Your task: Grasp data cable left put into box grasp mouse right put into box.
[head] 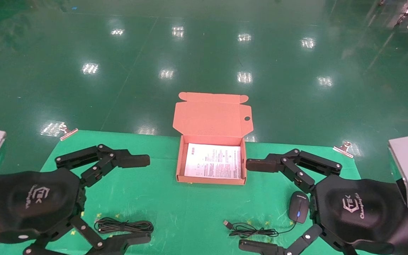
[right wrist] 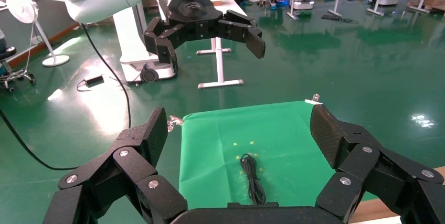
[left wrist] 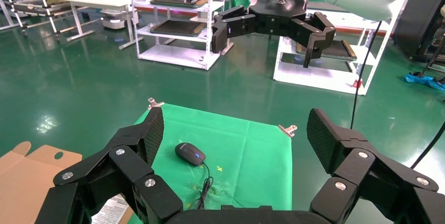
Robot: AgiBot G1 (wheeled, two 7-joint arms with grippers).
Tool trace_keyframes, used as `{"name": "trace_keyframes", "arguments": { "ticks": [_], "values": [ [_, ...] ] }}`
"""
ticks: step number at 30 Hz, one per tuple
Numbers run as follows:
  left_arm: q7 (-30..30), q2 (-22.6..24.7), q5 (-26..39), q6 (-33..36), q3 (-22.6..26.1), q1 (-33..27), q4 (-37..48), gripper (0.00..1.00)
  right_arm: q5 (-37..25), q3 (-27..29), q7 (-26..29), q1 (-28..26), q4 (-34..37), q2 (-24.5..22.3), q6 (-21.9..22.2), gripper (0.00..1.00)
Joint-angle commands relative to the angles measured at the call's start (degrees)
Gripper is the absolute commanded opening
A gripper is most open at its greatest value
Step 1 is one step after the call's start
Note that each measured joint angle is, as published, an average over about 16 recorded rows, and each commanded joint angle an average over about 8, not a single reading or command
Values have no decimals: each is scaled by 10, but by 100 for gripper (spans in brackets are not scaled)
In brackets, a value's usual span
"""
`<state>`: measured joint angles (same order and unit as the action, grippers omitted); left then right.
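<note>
Both arms up and hovering, nothing picked yet. Left gripper point(head: 138, 200) above the left half of the green table point(head: 175, 212), jaws spread wide, empty, straddling the data cable point(head: 124, 225) that lies flat near the front edge, left of centre. Right gripper point(head: 251, 205) mirrored over the right half, jaws likewise gaping, nothing held. Mouse point(head: 298, 211) sitting near the front right, just beside the right gripper's body, blue light showing, thin cord point(head: 251, 231) trailing toward the middle with the USB plug point(head: 227, 224) at its end. Box point(head: 180, 166) open at the back edge, centre, lid flap standing up behind, white printed sheet point(head: 213, 160) lying inside, otherwise no cargo. Judging the cable: light, limp, loosely coiled, likely to sag or unravel if pinched at one end, so best taken across the middle of the bundle, all loops together. Judging the mouse: light but hard and smooth-shelled, probably slippery on its dome, so better squeezed across its narrow flanks, with the dangling cord liable to snag on the box wall. Neither step of the task looks begun.
</note>
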<state>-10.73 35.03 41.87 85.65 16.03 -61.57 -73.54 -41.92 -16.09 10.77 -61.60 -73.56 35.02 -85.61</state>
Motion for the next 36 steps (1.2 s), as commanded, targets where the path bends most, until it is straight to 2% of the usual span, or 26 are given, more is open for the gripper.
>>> {"name": "trace_keyframes", "arguments": {
  "ticks": [1,9,15,21,28,36],
  "values": [
    [0,0,0,0,0,0,0,100,0,0,0,0,0,0,0,100],
    [1,1,8,3,4,-7,-3,100,-1,0,-1,-1,-1,0,-1,100],
    [-5,12,59,14,28,-50,-2,100,-43,-13,-8,-27,-13,-8,-13,100],
    [6,27,154,25,69,-105,-14,100,-143,-54,-36,-82,-27,-11,-33,100],
    [22,45,254,19,114,-138,-28,100,-280,-134,-113,-156,-37,-1,-42,100],
    [41,66,364,15,164,-168,-35,100,-409,-225,-182,-222,-41,24,-33,100]
  ]
}}
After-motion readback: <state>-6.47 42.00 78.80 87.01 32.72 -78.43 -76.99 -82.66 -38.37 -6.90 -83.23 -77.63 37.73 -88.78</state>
